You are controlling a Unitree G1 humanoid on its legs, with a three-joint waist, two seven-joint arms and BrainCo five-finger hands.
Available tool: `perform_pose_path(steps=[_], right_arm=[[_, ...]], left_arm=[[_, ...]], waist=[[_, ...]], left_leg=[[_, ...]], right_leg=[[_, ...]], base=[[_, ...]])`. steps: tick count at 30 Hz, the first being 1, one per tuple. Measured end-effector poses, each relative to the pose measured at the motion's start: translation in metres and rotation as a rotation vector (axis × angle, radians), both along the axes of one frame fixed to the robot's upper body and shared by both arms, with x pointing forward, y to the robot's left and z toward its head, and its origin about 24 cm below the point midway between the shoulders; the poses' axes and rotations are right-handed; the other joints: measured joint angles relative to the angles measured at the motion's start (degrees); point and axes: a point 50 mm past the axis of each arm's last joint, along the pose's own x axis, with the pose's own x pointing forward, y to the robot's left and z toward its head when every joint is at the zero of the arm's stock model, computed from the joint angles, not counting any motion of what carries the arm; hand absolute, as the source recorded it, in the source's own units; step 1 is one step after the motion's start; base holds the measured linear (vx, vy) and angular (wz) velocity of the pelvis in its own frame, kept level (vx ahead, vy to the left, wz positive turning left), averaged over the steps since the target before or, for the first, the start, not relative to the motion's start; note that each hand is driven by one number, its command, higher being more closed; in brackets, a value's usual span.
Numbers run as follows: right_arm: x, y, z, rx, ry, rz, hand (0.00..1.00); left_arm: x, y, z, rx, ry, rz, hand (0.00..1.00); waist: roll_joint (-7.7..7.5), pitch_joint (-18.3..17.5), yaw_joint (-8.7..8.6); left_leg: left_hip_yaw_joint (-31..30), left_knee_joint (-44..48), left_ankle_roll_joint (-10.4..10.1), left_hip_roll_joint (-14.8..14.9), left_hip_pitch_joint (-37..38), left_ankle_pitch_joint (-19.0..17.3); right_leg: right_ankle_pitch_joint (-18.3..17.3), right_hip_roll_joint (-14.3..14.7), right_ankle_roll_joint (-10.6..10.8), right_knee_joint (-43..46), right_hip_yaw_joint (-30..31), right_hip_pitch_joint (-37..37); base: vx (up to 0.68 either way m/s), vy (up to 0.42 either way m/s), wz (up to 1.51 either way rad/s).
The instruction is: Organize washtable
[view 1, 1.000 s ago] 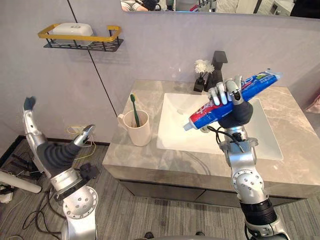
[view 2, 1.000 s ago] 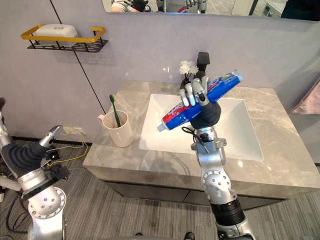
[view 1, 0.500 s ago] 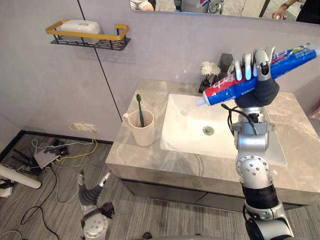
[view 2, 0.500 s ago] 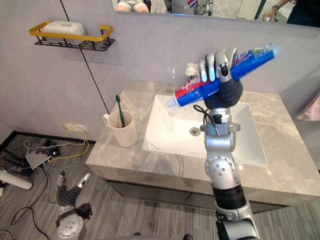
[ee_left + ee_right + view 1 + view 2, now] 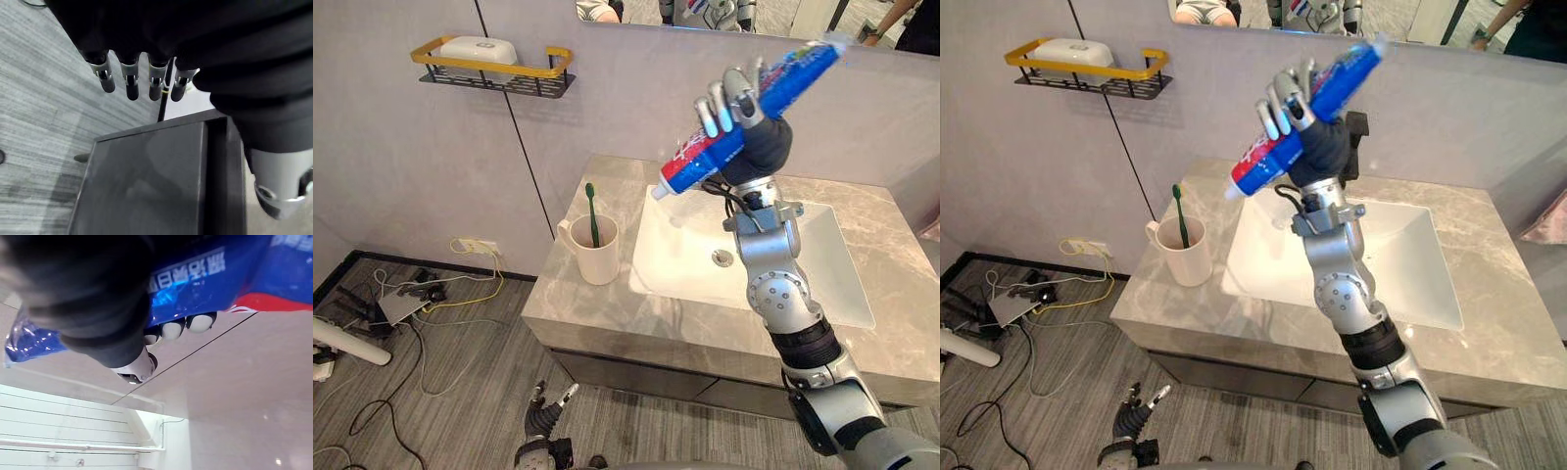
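Toothpaste tube (image 5: 703, 159) aloft, mid-carry, apparently bound for cup (image 5: 597, 262).
Left hand (image 5: 546, 419) low near floor (image 5: 411, 392), fingers slack, empty; cup with toothbrush (image 5: 592, 211) at left end of counter (image 5: 578, 305); right hand (image 5: 759, 145) clenched round tilted tube, high over sink (image 5: 822, 264), cap end lower. Probably next: swing left, lower cap-first into cup.

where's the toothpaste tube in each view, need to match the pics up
left eye view: toothpaste tube upper centre, tilted, gripped by the right hand.
right eye view: tube upper centre, same grip.
right wrist view: blue and red tube close up behind the curled fingertips.
shared landmark: cream cup holding a green toothbrush, lower left of the tube in both eye views.
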Motion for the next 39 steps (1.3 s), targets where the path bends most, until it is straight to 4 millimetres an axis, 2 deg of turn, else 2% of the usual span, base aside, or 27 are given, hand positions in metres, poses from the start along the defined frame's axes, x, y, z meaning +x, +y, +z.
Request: perform_pose_path(steps=[1, 5, 10, 17, 22, 24, 31, 39], right_arm=[[0.002, -0.001, 0.000, -0.023, 0.000, -0.010, 1.00], [0.009, 0.005, 0.002, -0.101, -0.005, -0.029, 1.00], [0.015, 0.007, 0.014, -0.136, -0.045, -0.057, 1.00], [0.018, 0.019, 0.028, -0.203, -0.096, -0.061, 1.00], [0.019, 0.030, 0.021, -0.260, -0.088, -0.049, 1.00], [0.024, 0.029, 0.016, -0.281, -0.060, -0.062, 1.00], [0.029, 0.047, -0.002, -0.331, 0.011, -0.023, 1.00], [0.027, 0.058, -0.007, -0.343, 0.029, 0.013, 1.00]], left_arm=[[0.003, -0.001, 0.000, 0.000, -0.001, -0.023, 0.00], [0.002, 0.001, -0.005, -0.002, 0.026, -0.059, 0.00], [0.007, 0.006, -0.007, -0.002, 0.036, -0.095, 0.00], [0.012, 0.008, -0.007, 0.008, 0.034, -0.117, 0.00], [0.017, 0.005, -0.007, 0.004, 0.033, -0.172, 0.00], [0.021, 0.004, -0.006, 0.004, 0.026, -0.182, 0.00], [0.024, 0.002, -0.005, 0.006, 0.021, -0.209, 0.00], [0.027, 0.003, -0.004, -0.007, 0.012, -0.200, 0.00]], waist=[[-0.21, 0.1, 0.48], [-0.56, 0.3, 0.60], [-1.41, 1.0, 0.67], [-1.79, 2.4, 0.71], [-1.73, 3.1, 1.32], [-1.76, 3.5, 2.17], [-1.65, 4.4, 2.27], [-1.71, 5.5, 2.64]], left_leg=[[-0.1, 0.1, 0.0, 0.0, -0.1, 0.0], [-0.4, 0.2, 0.0, 0.0, -0.2, 0.1], [-1.0, 0.6, 0.0, 0.0, -0.6, 0.1], [-1.1, 0.9, 0.0, 0.0, -0.5, 0.1], [-1.1, 0.9, 0.0, 0.0, -0.5, 0.1], [-1.1, 0.9, 0.0, 0.0, -0.5, 0.1], [-1.2, 0.9, 0.0, 0.0, -0.6, 0.1], [-1.4, 1.1, 0.0, 0.1, -0.5, 0.1]], right_leg=[[0.0, 0.0, 0.0, 0.0, -0.1, 0.0], [0.0, 0.0, 0.0, 0.0, -0.4, 0.1], [0.0, -0.1, 0.0, 0.0, -1.1, 0.3], [0.0, 0.0, 0.0, 0.0, -1.2, 0.5], [0.0, 0.0, 0.0, 0.0, -1.2, 0.5], [0.0, 0.0, 0.0, 0.0, -1.2, 0.5], [0.0, 0.0, 0.0, 0.0, -1.4, 0.6], [0.0, 0.0, 0.0, 0.0, -1.4, 0.8]], base=[[0.00, 0.000, 0.00], [0.00, 0.000, 0.04], [-0.01, -0.003, 0.06], [-0.02, -0.010, 0.01], [-0.01, -0.003, 0.00], [0.00, 0.000, 0.00], [0.00, 0.000, 0.00], [0.00, 0.000, 0.00]])
